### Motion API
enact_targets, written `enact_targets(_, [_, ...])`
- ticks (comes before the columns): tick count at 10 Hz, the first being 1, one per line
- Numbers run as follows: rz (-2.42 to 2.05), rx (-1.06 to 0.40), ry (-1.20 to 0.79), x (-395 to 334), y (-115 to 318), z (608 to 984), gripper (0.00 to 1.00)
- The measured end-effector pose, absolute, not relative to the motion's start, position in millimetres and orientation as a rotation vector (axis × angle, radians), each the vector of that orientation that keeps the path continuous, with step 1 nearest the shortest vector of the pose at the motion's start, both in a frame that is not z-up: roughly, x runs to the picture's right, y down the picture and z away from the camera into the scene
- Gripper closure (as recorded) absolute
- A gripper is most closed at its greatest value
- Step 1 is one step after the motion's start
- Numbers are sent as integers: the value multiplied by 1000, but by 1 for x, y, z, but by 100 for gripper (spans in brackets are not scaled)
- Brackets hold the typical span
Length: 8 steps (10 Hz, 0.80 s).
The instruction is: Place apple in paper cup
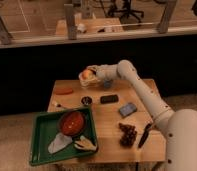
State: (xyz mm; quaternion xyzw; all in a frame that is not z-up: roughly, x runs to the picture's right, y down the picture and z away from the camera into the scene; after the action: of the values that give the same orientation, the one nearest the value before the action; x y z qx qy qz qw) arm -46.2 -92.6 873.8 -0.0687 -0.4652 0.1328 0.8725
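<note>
Camera view, the only 1 supplied. The arm reaches from lower right across the wooden table (109,130) to its far left edge. The gripper (93,76) sits at that far edge, pincer pressed together on the apple (86,74), which shows as a yellow-orange ball at the fingertips, raised clear of the tabletop. Directly beneath and around the gripper is a pale shape that appears to be the paper cup (92,83); its rim cannot be told apart from the fingers, so whether the apple is above the opening or already partly inside cannot be told. A blue-grey cup (107,84) stands just beside it on the right, partly masked by the wrist.

Judgement: the apple is held high and close over the pale cup in order to line it up for lowering; release has not occurred. The neighbouring blue-grey cup is a risk of contact.

Other items: green tray (41,150) with red-orange bowl (72,123), grape bunch (127,134), a dark flat bar (109,99), a blue-grey packet (127,109).
</note>
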Motion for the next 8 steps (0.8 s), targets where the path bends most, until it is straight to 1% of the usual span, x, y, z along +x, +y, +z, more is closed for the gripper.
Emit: enact_targets(8, [302, -156, -950, -58, -98, 897, 100])
